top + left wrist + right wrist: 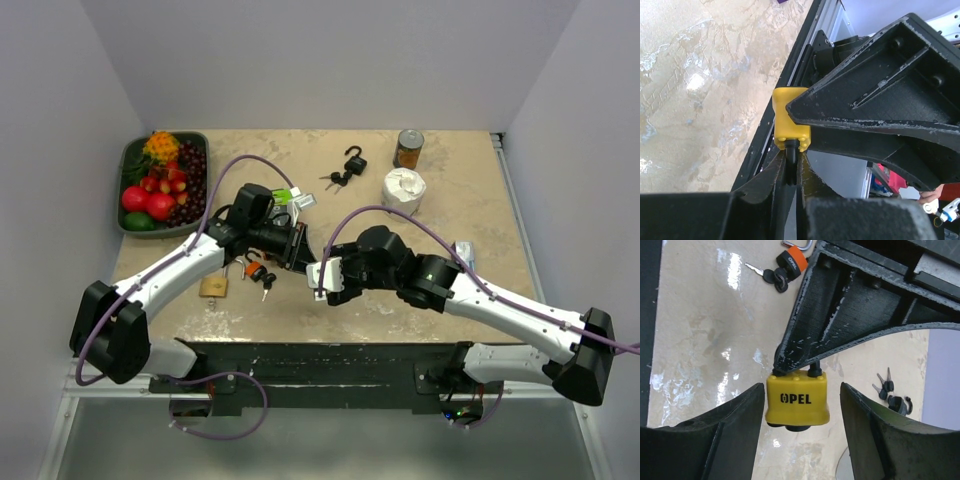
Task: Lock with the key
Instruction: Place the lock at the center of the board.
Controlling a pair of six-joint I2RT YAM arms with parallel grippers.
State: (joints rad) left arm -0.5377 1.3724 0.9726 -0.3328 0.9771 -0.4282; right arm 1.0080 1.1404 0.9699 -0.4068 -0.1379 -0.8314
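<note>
A yellow OPEL padlock [797, 400] hangs in the air above the table. My left gripper [790, 155] is shut on its black shackle [790, 159], and the yellow body [788, 115] shows just past the fingertips. My right gripper [801, 386] is open, with its fingers on either side of the padlock body and a gap on each side. A dark rounded part [800, 428] sticks out under the body; I cannot tell if it is a key. In the top view the two grippers meet, the left [300, 246] and the right [322, 276], and they hide the padlock.
An orange padlock with keys [257, 271] and a brass padlock [213, 287] lie under the left arm. A black open padlock [355, 160] with keys [335, 181], a can [408, 148], a white roll [404, 190] and a fruit tray [125, 160] stand farther back.
</note>
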